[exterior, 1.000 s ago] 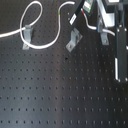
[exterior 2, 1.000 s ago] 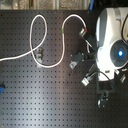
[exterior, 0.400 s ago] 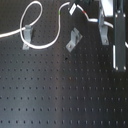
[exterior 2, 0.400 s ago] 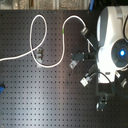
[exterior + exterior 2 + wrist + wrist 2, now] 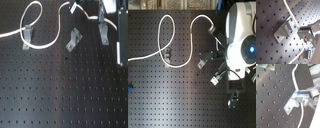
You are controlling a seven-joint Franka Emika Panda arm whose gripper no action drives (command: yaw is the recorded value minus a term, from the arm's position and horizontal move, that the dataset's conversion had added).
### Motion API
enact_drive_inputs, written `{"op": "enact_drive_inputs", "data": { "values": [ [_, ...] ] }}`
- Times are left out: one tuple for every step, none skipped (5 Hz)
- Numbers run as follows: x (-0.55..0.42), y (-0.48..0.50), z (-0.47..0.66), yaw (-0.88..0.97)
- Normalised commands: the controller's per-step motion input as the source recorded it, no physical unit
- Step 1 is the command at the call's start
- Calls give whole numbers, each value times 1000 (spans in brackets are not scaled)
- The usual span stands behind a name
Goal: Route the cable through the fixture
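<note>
Squat grey clip [image 5: 27, 36] at the first exterior view's left - the cable [image 5: 50, 46] comes in from that edge, loops high, runs past this clip touching or just beside it, sags, then climbs toward the top middle. Can't tell whether it sits in that clip's slot.

Middle: the wider slanted bracket [image 5: 74, 40], cable not in it. The cable runs on above and behind it, to the right.

Gripper [image 5: 300, 96] - in both wrist views the white cord runs straight between the fingertips [image 5: 303, 30], so I read the jaws as clenched on the cable mid-length, by the blue mark. The upright fixture is just beside the fingers there.

Right: the fixture [image 5: 103, 32], slim, upright, fork opening upward, empty. It lies to the first exterior view's right of the held section, past the slanted bracket, close under the arm [image 5: 122, 30].

Judgement: routing not yet done. The held section has to travel to the first exterior view's right and come down into the fork from above, with the cord crossing the fixture's upright axis. Risk - slack snagging the slanted bracket.
</note>
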Motion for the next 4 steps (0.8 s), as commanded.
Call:
{"op": "enact_drive_inputs", "data": {
  "values": [
    [20,-177,-20,-277],
    [36,-202,0,-226],
    [19,-77,2,-11],
    [-70,20,584,0]
  ]
}}
